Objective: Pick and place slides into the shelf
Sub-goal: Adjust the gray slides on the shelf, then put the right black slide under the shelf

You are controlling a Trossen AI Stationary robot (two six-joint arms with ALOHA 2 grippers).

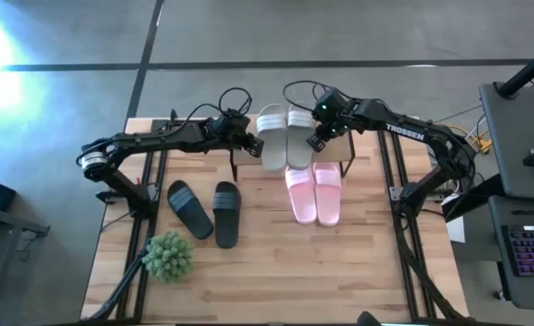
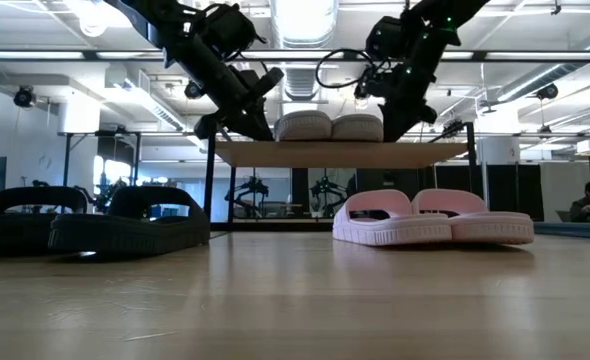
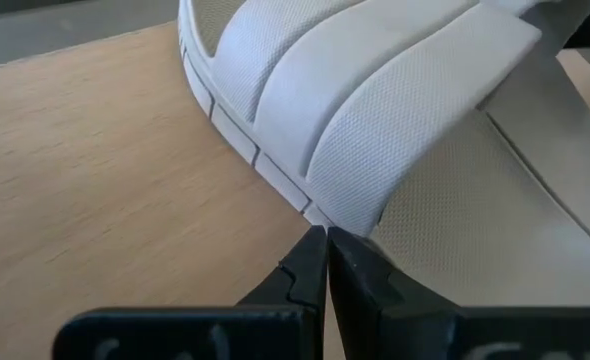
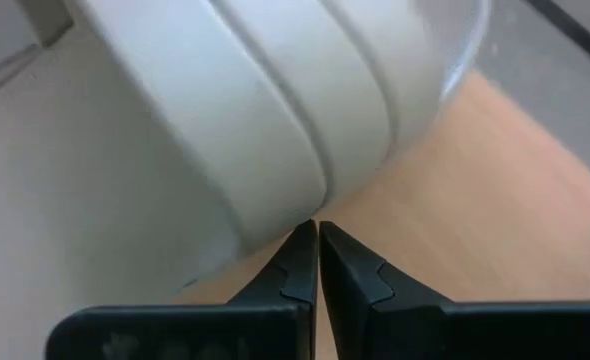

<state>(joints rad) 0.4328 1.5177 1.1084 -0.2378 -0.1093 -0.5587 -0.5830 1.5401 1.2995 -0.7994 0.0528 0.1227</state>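
Two light grey-white slides [image 1: 271, 138] [image 1: 300, 136] lie side by side, soles down, on the shelf's wooden board [image 2: 340, 153] at the table's far middle. My left gripper [image 1: 254, 141] is shut at the left slide's outer side. My right gripper [image 1: 318, 143] is shut at the right slide's outer side. A pale pink pair [image 1: 314, 192] rests flat on the table, toes under the shelf's front. A black pair [image 1: 208, 211] lies flat on the table to the left of it. My left gripper touches the left slide [image 3: 375, 120] with its shut fingertips [image 3: 310, 245], at the sole's edge below the strap's root [image 3: 315, 205]. It comes slanting down from the table's left. The slide lies flat on the board [image 3: 95, 150]. My right gripper touches the right slide with its shut fingertips [image 4: 300, 245], at the lower edge of the strap's outer side [image 4: 290, 205]. It comes steeply down from the table's right. The slide rests on the board [image 4: 455, 170].
A green spiky plant ball [image 1: 167, 256] sits near the table's front left corner. The shelf's thin black legs [image 2: 208, 190] stand on either side of the pink pair. Bare wood lies along the table's near edge [image 1: 321, 281]. A desk with a keyboard [image 1: 529, 249] stands off to the right.
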